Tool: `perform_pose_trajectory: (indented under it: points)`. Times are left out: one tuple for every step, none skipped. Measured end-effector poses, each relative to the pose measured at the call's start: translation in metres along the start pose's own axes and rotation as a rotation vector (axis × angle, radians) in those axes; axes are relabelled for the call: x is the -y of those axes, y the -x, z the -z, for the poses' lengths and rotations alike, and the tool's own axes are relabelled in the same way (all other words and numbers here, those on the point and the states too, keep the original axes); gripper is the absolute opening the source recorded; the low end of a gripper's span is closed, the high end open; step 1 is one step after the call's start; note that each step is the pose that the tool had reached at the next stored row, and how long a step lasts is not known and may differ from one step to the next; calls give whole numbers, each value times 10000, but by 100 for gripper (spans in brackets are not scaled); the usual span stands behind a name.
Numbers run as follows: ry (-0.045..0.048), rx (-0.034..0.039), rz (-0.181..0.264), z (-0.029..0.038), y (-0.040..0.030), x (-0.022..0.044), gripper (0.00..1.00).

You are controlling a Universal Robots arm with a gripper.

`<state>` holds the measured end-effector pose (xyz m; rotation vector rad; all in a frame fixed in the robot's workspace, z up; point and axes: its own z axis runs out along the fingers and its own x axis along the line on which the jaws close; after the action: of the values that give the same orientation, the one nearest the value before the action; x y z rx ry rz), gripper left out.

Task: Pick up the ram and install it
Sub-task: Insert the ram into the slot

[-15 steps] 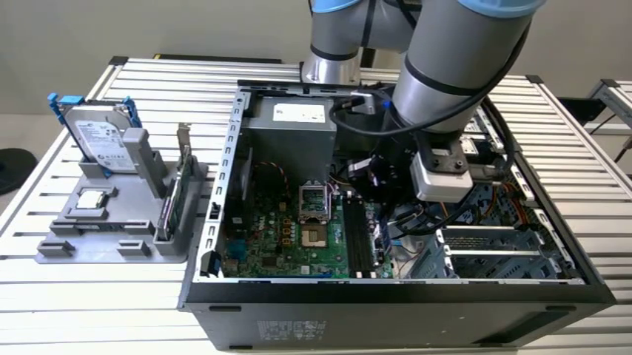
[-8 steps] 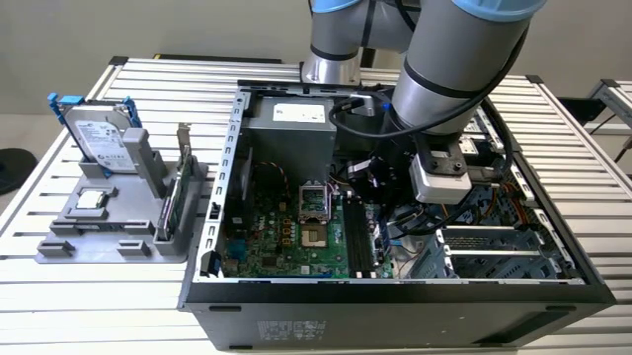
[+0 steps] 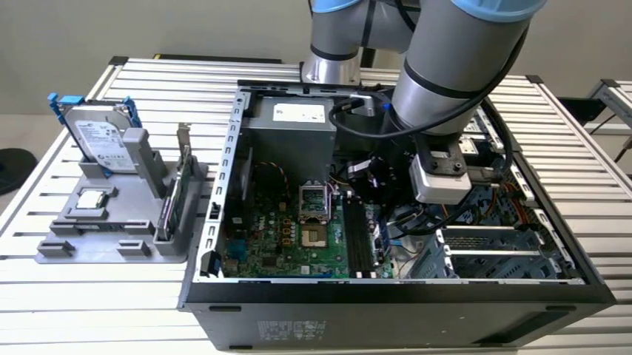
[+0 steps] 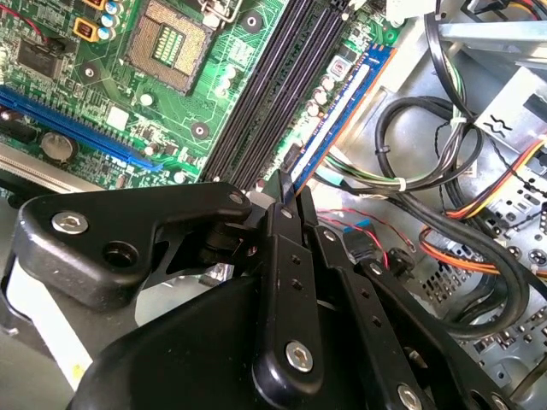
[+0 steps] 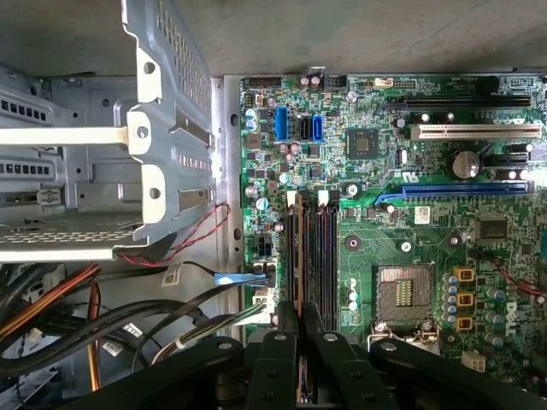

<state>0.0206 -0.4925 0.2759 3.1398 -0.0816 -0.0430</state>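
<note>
The ram (image 4: 340, 113) is a thin stick seen edge-on, bluish with an orange edge. My gripper (image 4: 286, 186) is shut on its near end, the black fingers (image 4: 289, 256) pressed together around it. In the first wrist view the ram (image 5: 301, 256) lies along the outermost of the black memory slots (image 5: 323, 256), on the side toward the cables, with the gripper (image 5: 301, 323) just over it. Whether the stick is seated in the slot I cannot tell. In the exterior view the arm (image 3: 445, 74) reaches down into the open computer case beside the slots (image 3: 359, 237).
The open processor socket (image 5: 410, 295) lies beside the slots. Cable bundles (image 4: 444, 171) and a metal drive cage (image 5: 162, 128) crowd the other side. Outside the case, a grey holder (image 3: 99, 251) carries a hard drive (image 3: 99, 137), a processor chip (image 3: 92, 198) and a thin upright board (image 3: 166, 211).
</note>
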Motion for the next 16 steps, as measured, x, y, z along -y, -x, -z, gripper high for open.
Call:
perform_pose_trajectory:
  points:
    - [-6, -1, 1, -7, -1, 1, 0]
    - [-4, -1, 1, -13, -1, 0, 0]
    - [0, 0, 2, -20, -3, 0, 0]
    - [-1, 0, 2, -32, -4, 0, 0]
    - [-1, 0, 1, -43, -4, 0, 0]
    - [0, 0, 1, -52, -4, 0, 0]
    - [-1, 0, 2, -61, -5, 0, 0]
    - [0, 0, 2, -70, -5, 0, 0]
    - [0, 1, 2, -81, -6, 0, 0]
    - [1, 1, 2, -94, -6, 0, 0]
    - [0, 1, 2, -112, -7, 0, 0]
    - [0, 1, 2, -129, -7, 0, 0]
    - [0, 1, 2, -144, -8, 0, 0]
    - [0, 1, 2, -157, -8, 0, 0]
    - [-1, 1, 2, -168, -8, 1, 0]
    - [-1, 1, 2, -177, -8, 0, 0]
